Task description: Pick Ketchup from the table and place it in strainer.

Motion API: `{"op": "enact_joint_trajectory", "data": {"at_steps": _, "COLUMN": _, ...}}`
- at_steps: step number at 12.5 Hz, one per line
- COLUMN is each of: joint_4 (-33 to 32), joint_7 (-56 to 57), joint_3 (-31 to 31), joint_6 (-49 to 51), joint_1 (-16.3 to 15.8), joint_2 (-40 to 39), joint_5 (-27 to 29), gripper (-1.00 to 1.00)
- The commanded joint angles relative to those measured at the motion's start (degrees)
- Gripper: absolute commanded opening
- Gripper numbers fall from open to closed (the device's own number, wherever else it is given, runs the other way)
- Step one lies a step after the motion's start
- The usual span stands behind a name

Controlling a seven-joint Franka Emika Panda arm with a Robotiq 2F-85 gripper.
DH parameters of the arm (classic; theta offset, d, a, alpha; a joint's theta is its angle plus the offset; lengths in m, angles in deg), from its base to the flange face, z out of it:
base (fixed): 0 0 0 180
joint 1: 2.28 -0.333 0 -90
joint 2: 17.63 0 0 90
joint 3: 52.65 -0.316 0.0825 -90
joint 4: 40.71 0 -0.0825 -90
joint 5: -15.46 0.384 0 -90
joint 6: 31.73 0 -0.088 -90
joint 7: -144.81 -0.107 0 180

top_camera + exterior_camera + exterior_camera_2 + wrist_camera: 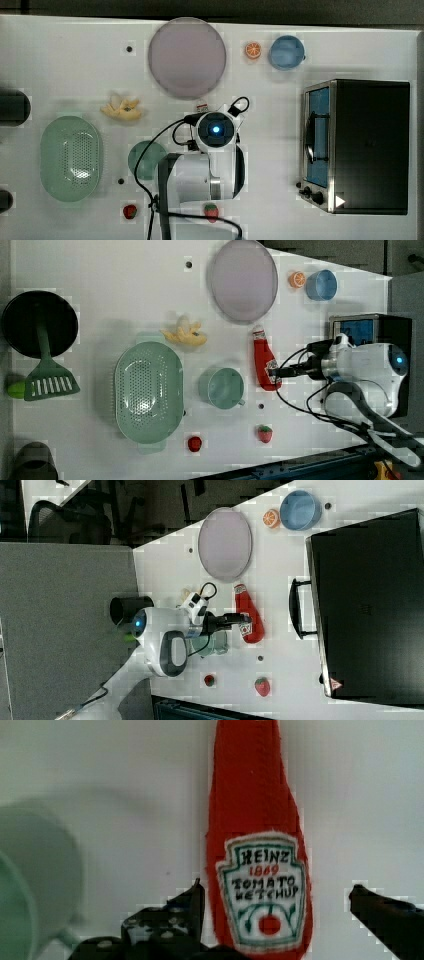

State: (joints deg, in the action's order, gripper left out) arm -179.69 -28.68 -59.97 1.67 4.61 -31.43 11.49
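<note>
Your claw point(275, 920) was spread wide, one finger point(172, 920) on each side of the ketchup point(260, 845) at its labelled end, gripping nothing; I couldn't tell if the near finger brushed it. The bottle lay flat on the white table point(100, 270), between the teal cup point(221, 387) and the arm in the left view. The strainer point(147, 390) sat on the far side of that cup. A black toaster oven point(370, 145) stood on the top view's right.

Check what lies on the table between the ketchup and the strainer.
In the left view, the teal cup sits on the table between the ketchup and the strainer. The open gripper straddles the bottle, nothing between them.
</note>
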Motion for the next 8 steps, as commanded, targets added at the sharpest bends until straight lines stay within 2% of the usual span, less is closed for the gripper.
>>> {"op": "enact_joint_trajectory", "data": {"at_steps": 1, "joint_4": 0.19, "joint_7": 2.85, "joint_3": -0.41, "joint_6": -4.81, "joint_1": 0.12, "joint_2": -1.99, "joint_5": -1.38, "gripper": 1.00}}
{"op": "enact_joint_trajectory", "data": {"at_steps": 5, "joint_4": 1.20, "joint_7": 2.30, "joint_3": -0.45, "joint_6": -5.76, "joint_1": 0.09, "joint_2": -5.40, "joint_5": -1.38, "gripper": 1.00}}
{"op": "enact_joint_trajectory", "data": {"at_steps": 6, "joint_4": 1.29, "joint_7": 2.30, "joint_3": -0.41, "joint_6": -5.82, "joint_1": 0.10, "joint_2": -5.97, "joint_5": -1.38, "gripper": 0.92}}
{"op": "enact_joint_trajectory", "data": {"at_steps": 8, "joint_4": 1.35, "joint_7": 2.30, "joint_3": -0.16, "joint_6": -7.68, "joint_1": 0.12, "joint_2": -6.86, "joint_5": -1.38, "gripper": 0.43}}
